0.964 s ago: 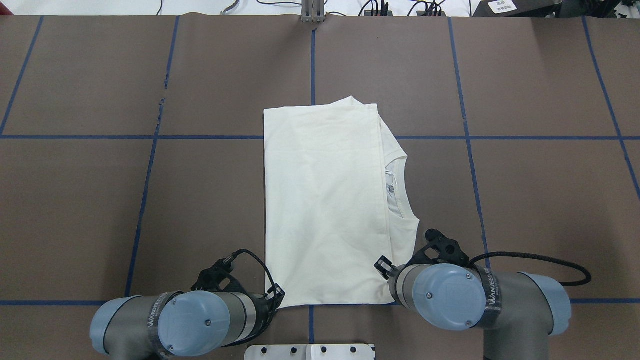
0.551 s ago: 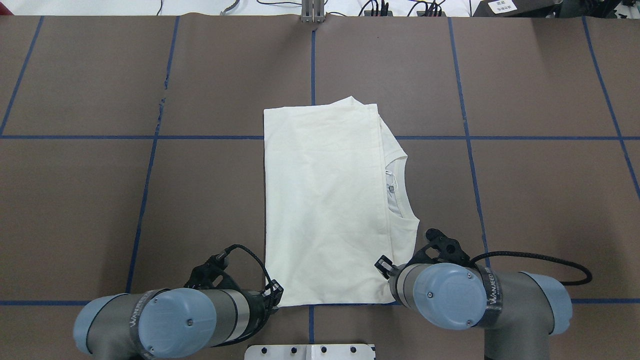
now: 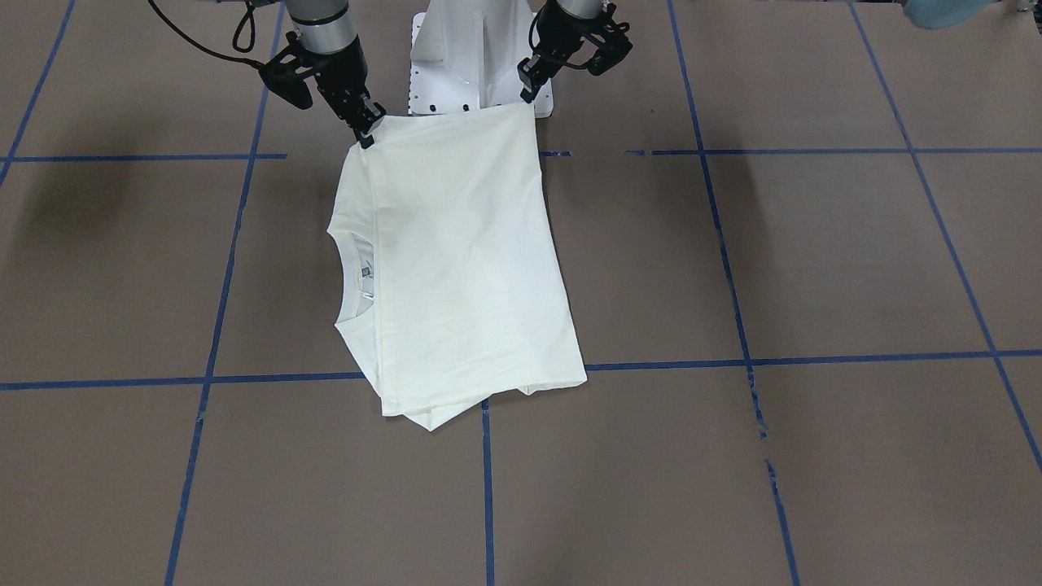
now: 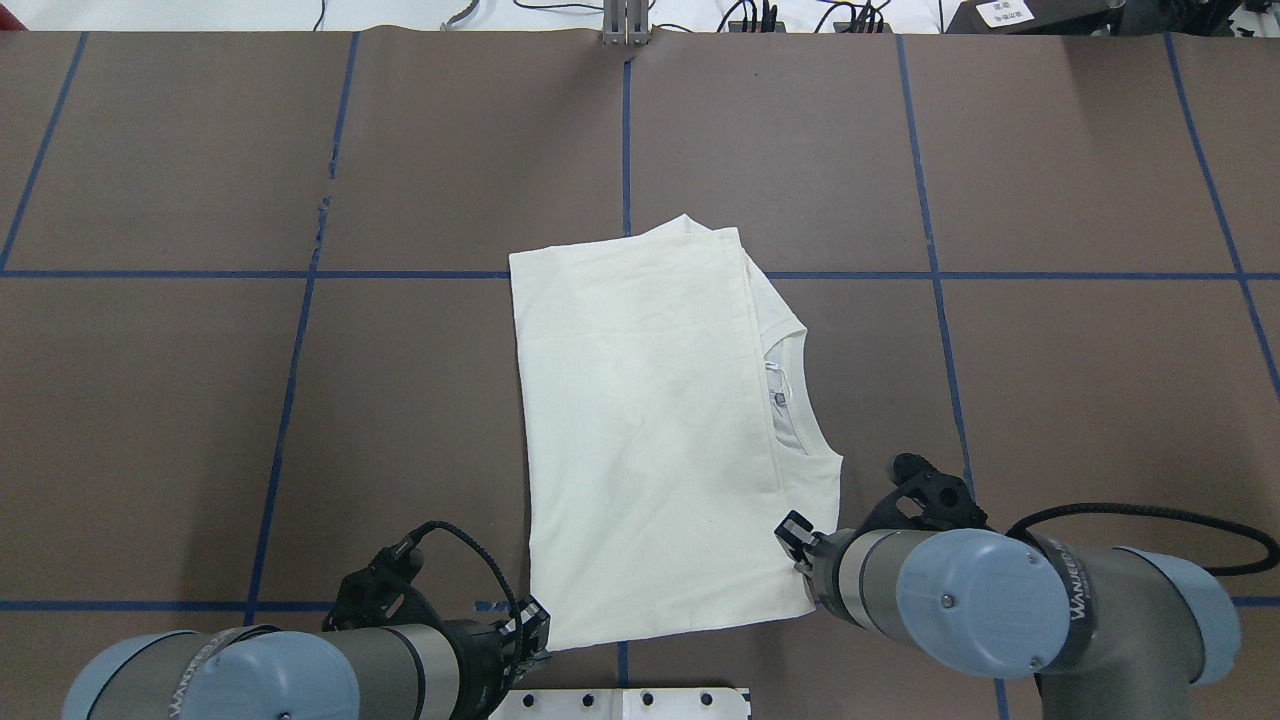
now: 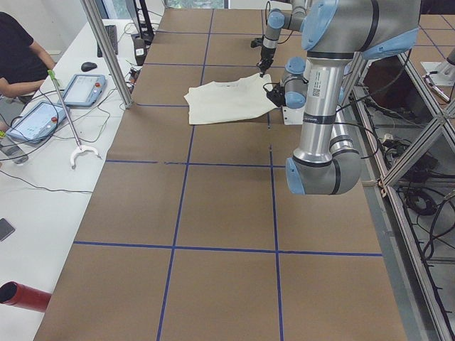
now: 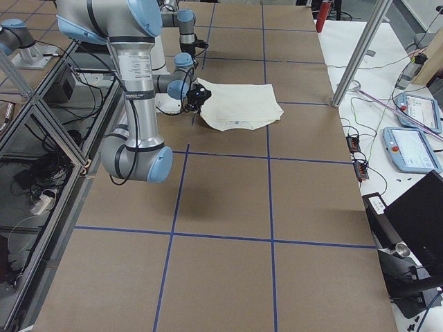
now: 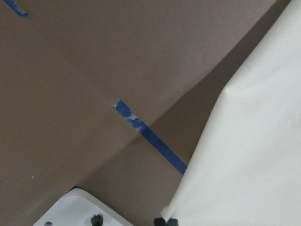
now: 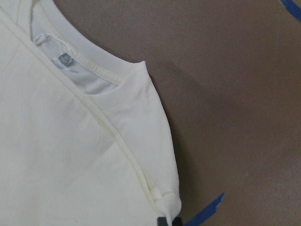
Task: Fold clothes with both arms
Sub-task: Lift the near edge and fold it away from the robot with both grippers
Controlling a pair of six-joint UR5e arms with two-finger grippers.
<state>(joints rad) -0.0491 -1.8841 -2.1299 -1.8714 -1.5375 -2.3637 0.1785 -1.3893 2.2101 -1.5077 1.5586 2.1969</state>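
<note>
The cream T-shirt (image 4: 640,430) lies folded, plain side up, mid-table, its ribbed collar (image 4: 795,400) facing the robot's right. It also shows in the front view (image 3: 464,260). My left gripper (image 4: 530,625) is shut on the shirt's near left corner; the front view (image 3: 529,94) shows it by the pedestal. My right gripper (image 4: 795,535) is shut on the near corner on the collar side, also in the front view (image 3: 362,130). The near edge is held a little off the table. The right wrist view shows the pinched corner (image 8: 167,207). The cat print is hidden.
The white pedestal base (image 4: 620,703) stands just behind the held edge. Blue tape lines (image 4: 300,330) grid the brown table. Beyond the far edge are tablets (image 5: 82,89), cables, aluminium posts (image 5: 106,50) and a seated person (image 5: 21,57).
Both arms have risen. The shirt has slid toward the robot, turned slightly, and its near edge has risen in both grippers.
</note>
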